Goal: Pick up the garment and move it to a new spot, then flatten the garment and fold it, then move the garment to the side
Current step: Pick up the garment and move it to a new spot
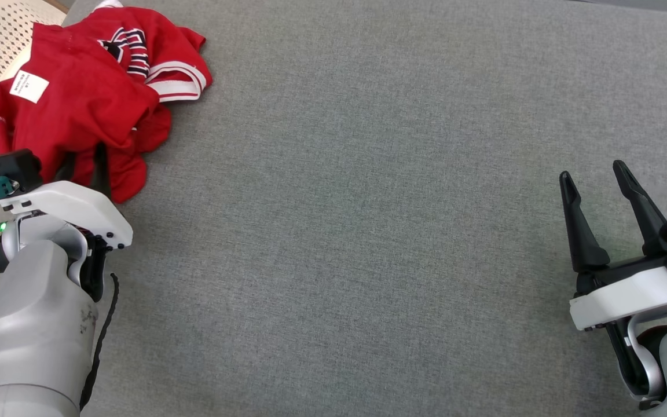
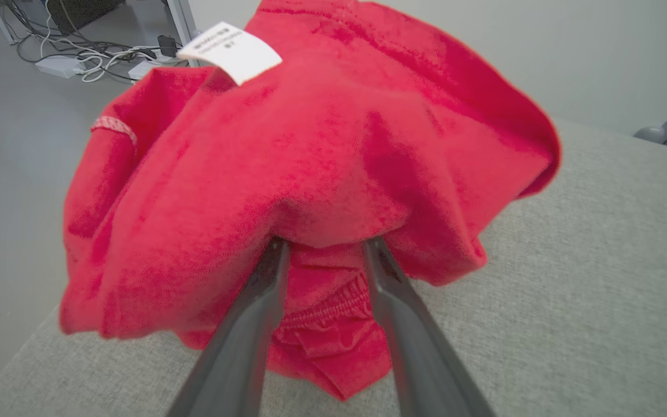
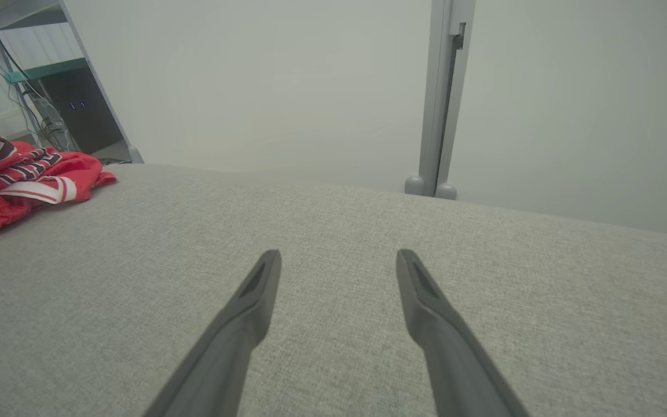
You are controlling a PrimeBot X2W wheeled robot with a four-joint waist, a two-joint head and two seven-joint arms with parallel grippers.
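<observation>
Fingertips of the left gripper [image 2: 323, 248] hide under the shirt [image 1: 79, 101], grip impossible to tell; tag [image 2: 230, 52] print unreadable; right gripper [image 1: 591, 169] spread, empty.

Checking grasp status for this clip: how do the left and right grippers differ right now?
The left gripper is pushed into the garment, fingertips hidden under red cloth; the right gripper hovers over bare table, far from it. The left's fingers stand closer together than the right's, which are wide open. Both point away from the robot.
</observation>
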